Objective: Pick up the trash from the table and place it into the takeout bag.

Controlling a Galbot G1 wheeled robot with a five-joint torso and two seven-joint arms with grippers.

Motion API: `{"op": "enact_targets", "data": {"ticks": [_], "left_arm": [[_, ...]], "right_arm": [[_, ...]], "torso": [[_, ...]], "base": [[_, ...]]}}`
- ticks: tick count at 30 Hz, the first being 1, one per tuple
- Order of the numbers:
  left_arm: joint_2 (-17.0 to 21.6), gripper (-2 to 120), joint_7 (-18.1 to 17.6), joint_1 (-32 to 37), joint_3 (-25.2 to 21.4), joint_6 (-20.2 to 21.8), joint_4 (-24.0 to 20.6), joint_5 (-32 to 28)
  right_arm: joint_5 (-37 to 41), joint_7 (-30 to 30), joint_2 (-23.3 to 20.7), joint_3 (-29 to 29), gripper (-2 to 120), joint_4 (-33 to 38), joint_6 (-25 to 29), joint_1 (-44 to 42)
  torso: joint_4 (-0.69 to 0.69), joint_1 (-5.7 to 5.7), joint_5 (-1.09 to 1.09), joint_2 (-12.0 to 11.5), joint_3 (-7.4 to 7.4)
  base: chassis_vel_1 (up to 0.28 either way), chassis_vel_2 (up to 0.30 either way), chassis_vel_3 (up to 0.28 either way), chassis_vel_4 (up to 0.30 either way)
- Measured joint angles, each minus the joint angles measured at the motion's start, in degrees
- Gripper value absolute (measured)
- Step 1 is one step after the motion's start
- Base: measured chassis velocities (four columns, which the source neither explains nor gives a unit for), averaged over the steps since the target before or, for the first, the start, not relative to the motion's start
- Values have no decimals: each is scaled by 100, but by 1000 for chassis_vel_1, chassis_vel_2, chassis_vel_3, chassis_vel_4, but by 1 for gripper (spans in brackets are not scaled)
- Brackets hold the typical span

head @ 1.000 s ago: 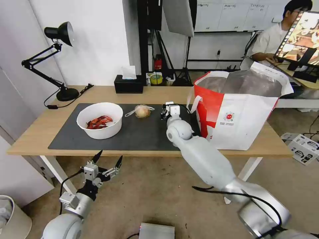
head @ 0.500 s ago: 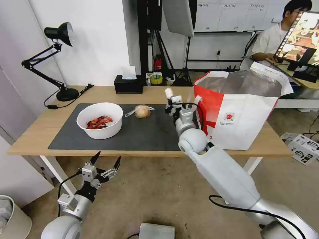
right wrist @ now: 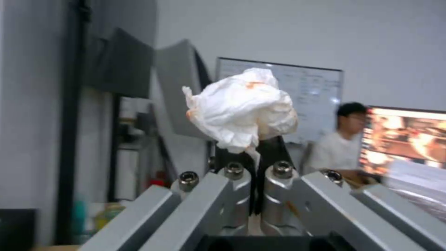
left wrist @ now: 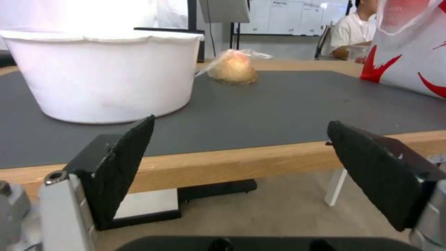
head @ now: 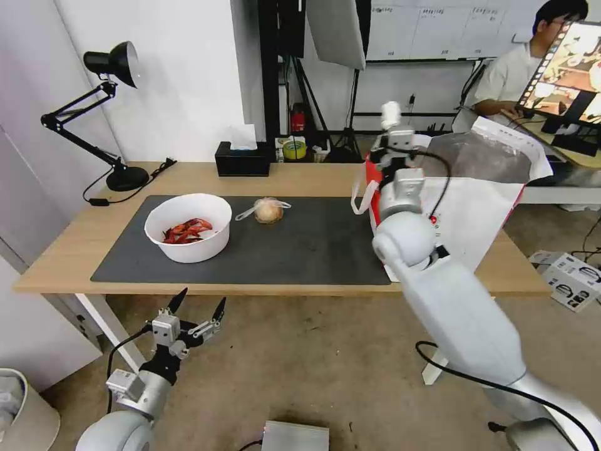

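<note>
While raised, right tool pinching tissue

bowl left on mat | small bag right of bowl | takeout bag at table's right end

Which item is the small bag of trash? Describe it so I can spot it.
Start at the long wooden table and its dark mat. Beside the white bowl, towards the takeout bag, lies the small clear bag. It alone is see-through, knotted around a beige lump.
</note>
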Motion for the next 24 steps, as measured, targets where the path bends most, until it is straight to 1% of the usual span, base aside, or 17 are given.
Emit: {"op": "enact_targets", "data": {"ticks": [6, 17, 19, 20, 22, 23, 24], "left_arm": [[12, 100, 0, -37, 48, 0, 13, 1], [21, 100, -2, -35, 83, 1, 21, 4], [28, 100, -3, -30, 83, 3, 12, 4], [28, 100, -3, -30, 83, 3, 12, 4], [29, 100, -4, -15, 83, 6, 2, 5], [29, 100, -4, -15, 83, 6, 2, 5], [25, 100, -4, -2, 83, 10, -5, 6]], "right_arm": [[66, 146, -150, 217, 0, 0, -132, -105], [414, 288, -290, 318, 0, 15, -181, -189], [481, 302, -319, 326, 9, 53, -196, -213], [481, 302, -319, 326, 9, 53, -196, -213], [513, 311, -335, 328, 19, 90, -216, -236], [513, 311, -335, 328, 19, 90, -216, -236], [531, 317, -336, 332, 25, 101, -229, -250]], "torso": [[0, 0, 0, 0, 0], [0, 0, 0, 0, 0], [1, 0, -1, 0, 0], [1, 0, -1, 0, 0], [0, 0, -1, 0, 0], [0, 0, -1, 0, 0], [0, 0, -1, 0, 0]], "base": [[0, 0, 0, 0], [0, 0, 0, 0], [0, 0, 0, 0], [0, 0, 0, 0], [0, 0, 0, 0], [0, 0, 0, 0], [0, 0, 0, 0]]}}
